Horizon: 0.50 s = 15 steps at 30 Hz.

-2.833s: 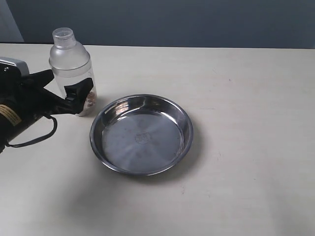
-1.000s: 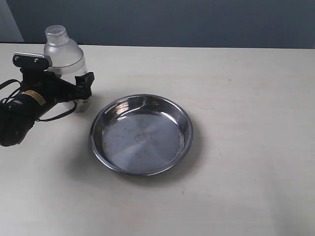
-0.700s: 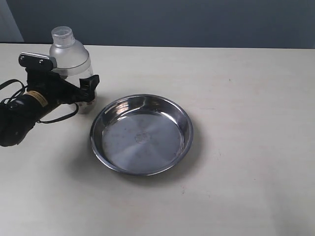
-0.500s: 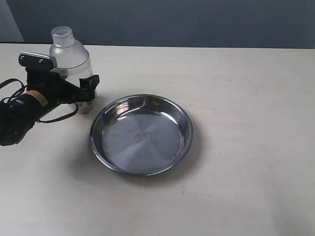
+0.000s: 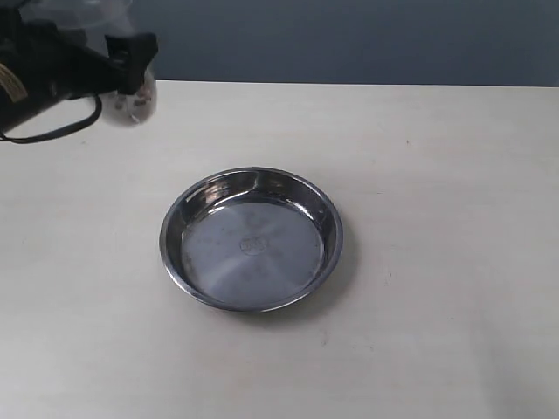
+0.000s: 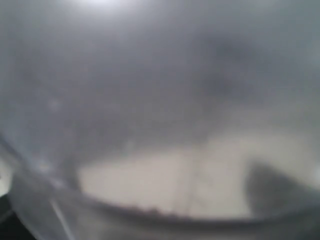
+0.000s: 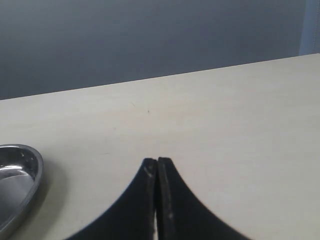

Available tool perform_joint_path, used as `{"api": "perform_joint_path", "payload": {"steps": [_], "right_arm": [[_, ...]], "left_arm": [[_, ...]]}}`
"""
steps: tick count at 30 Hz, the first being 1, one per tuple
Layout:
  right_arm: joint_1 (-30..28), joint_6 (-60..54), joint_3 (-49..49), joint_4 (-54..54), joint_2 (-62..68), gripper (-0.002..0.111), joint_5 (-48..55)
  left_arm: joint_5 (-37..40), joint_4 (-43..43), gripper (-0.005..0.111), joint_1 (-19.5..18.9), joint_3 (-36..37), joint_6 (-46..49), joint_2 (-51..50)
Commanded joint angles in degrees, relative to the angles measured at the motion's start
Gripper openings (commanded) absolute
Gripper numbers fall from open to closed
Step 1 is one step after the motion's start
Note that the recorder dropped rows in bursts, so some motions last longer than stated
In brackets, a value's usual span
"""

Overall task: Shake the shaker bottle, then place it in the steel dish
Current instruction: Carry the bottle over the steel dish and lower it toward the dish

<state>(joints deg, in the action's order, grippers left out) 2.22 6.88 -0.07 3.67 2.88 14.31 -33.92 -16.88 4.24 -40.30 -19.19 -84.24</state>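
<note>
The shaker bottle [image 5: 134, 98] is up off the table at the far left, motion-blurred, with brown beads faintly showing near its base. My left gripper [image 5: 122, 63] is shut on its body. In the left wrist view the frosted bottle wall [image 6: 150, 100] fills the frame as a blur. The steel dish [image 5: 251, 240] lies on the table with nothing in it, to the right of and nearer than the raised bottle. My right gripper [image 7: 157, 161] is shut on nothing above bare table, with the dish rim [image 7: 22, 172] off to one side.
The beige table [image 5: 437, 218] spreads wide around the dish, ending at a dark blue wall behind. The left arm's black cable [image 5: 61, 127] loops below the raised wrist. The right arm does not show in the exterior view.
The left gripper has closed round the bottle and then lifted it sharply off the table, up toward the top left. The dish and right gripper have stayed put.
</note>
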Motion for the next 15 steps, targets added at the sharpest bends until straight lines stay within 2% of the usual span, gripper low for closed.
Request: {"api": "perform_joint_path", "payload": {"steps": [1,6,10,12,15], "right_arm": [[0.1,-0.2,0.1,-0.1,0.1,-0.001,-0.7],[0.1,-0.2,0.1,-0.1,0.1,-0.001,-0.7],[0.1,-0.2,0.1,-0.1,0.1,-0.001,-0.9],[0.1,-0.2,0.1,-0.1,0.1,-0.001,-0.9],[0.1,-0.2,0.1,-0.1,0.1,-0.001,-0.9]], "left_arm": [[5.6,-0.8,0.0,7.8,-0.3,-2.9,13.4],[19.1,-0.6,0.0,19.3,0.1,-6.9,20.1],[19.1,-5.8,0.0,28.9,-0.1,-6.2,18.7],[17.3,-5.8,0.0,30.0,-3.2,-2.2,19.5],[22.2,-1.6,0.0,30.0,-8.7,1.4,21.3]]}}
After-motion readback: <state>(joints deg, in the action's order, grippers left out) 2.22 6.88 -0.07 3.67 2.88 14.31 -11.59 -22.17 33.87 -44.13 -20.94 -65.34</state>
